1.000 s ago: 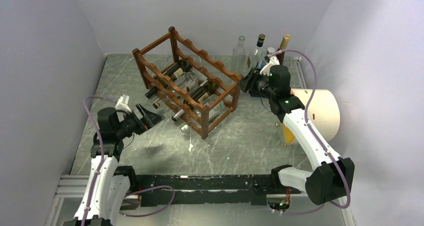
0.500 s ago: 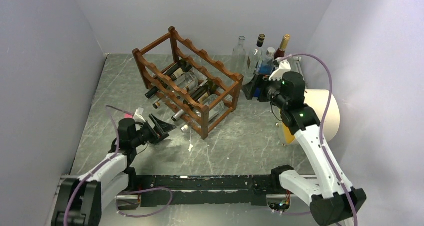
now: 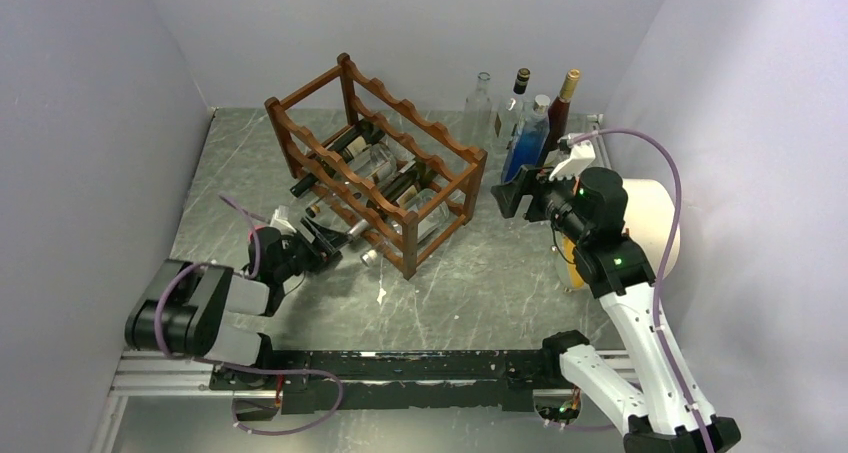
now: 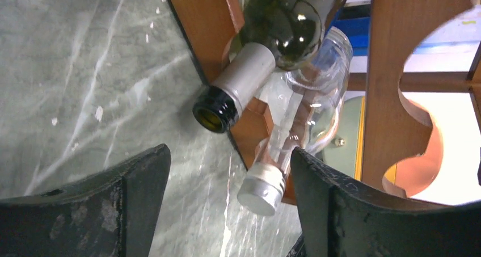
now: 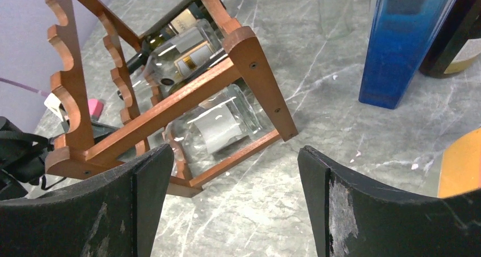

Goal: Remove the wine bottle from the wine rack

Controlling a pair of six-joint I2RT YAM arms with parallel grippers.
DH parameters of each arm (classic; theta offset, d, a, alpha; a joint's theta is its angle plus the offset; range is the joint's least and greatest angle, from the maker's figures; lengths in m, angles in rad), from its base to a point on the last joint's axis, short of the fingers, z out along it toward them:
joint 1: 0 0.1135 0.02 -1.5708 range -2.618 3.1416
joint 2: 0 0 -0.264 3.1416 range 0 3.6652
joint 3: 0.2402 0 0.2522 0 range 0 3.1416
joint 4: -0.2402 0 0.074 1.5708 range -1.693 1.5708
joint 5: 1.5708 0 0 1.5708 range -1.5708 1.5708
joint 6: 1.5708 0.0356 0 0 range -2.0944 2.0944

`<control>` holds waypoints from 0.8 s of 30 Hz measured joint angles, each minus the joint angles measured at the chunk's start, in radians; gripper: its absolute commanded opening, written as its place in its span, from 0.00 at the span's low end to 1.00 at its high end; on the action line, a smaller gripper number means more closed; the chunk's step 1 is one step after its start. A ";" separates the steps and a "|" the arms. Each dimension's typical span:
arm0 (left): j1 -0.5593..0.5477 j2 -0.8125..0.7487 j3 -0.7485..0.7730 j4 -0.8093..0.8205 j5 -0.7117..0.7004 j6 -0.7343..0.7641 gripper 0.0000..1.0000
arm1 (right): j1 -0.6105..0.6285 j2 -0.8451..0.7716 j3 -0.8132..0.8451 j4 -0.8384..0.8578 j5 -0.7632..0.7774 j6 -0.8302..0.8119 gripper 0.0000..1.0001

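The reddish-brown wine rack stands slantwise mid-table with several bottles lying in it. In the left wrist view a dark green wine bottle with a silver foil neck pokes out of the rack, with a clear bottle beside it. That clear bottle's silver cap hangs just beyond the fingertips of my open left gripper, close to the right finger and not clamped. In the top view the left gripper sits low at the rack's near-left end. My right gripper is open and empty, right of the rack.
Several bottles stand at the back right: a clear one, a dark one, a blue one and a red one with a gold top. A cream cylinder lies by the right wall behind the right arm.
The left arm dropped low and moved up to the rack's near-left end, its jaws narrowing somewhat. The right gripper opened beside the blue bottle and drew back from the standing bottles.
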 measured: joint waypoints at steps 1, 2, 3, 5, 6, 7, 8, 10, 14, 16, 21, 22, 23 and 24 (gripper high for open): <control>-0.001 0.034 0.007 0.024 0.001 -0.002 0.76 | 0.000 0.005 -0.001 0.000 0.001 0.000 0.85; -0.001 0.073 0.017 0.054 0.002 -0.006 0.75 | 0.000 0.012 -0.001 -0.001 0.003 -0.001 0.85; -0.001 0.110 0.024 0.087 0.005 -0.012 0.73 | 0.000 0.018 -0.002 -0.001 0.003 -0.001 0.85; -0.001 0.192 0.035 0.167 0.016 -0.029 0.70 | 0.000 0.020 -0.002 -0.001 0.005 -0.002 0.85; -0.001 0.230 0.039 0.202 0.021 -0.037 0.69 | 0.000 0.019 -0.002 0.000 0.006 -0.003 0.85; -0.001 0.270 0.040 0.243 0.026 -0.044 0.68 | 0.000 0.018 -0.003 0.000 0.008 -0.003 0.85; -0.001 0.318 0.040 0.291 0.033 -0.058 0.67 | 0.000 0.017 -0.005 0.000 0.009 -0.003 0.85; -0.001 0.408 0.048 0.404 0.052 -0.085 0.67 | 0.000 0.016 -0.008 0.001 0.012 -0.003 0.85; -0.001 0.569 0.082 0.566 0.103 -0.182 0.65 | 0.000 0.019 -0.008 0.004 0.012 -0.003 0.85; -0.001 0.611 0.109 0.579 0.126 -0.232 0.65 | 0.000 0.024 -0.008 0.006 0.012 -0.003 0.85; -0.002 0.626 0.119 0.580 0.126 -0.256 0.55 | 0.000 0.043 -0.008 0.006 0.011 -0.003 0.85; -0.002 0.622 0.119 0.580 0.124 -0.251 0.54 | 0.000 0.044 -0.008 0.006 0.011 -0.003 0.85; -0.003 0.621 0.119 0.579 0.121 -0.244 0.53 | 0.000 0.044 -0.008 0.006 0.011 -0.003 0.85; -0.005 0.619 0.118 0.578 0.117 -0.233 0.53 | 0.000 0.044 -0.008 0.006 0.011 -0.003 0.85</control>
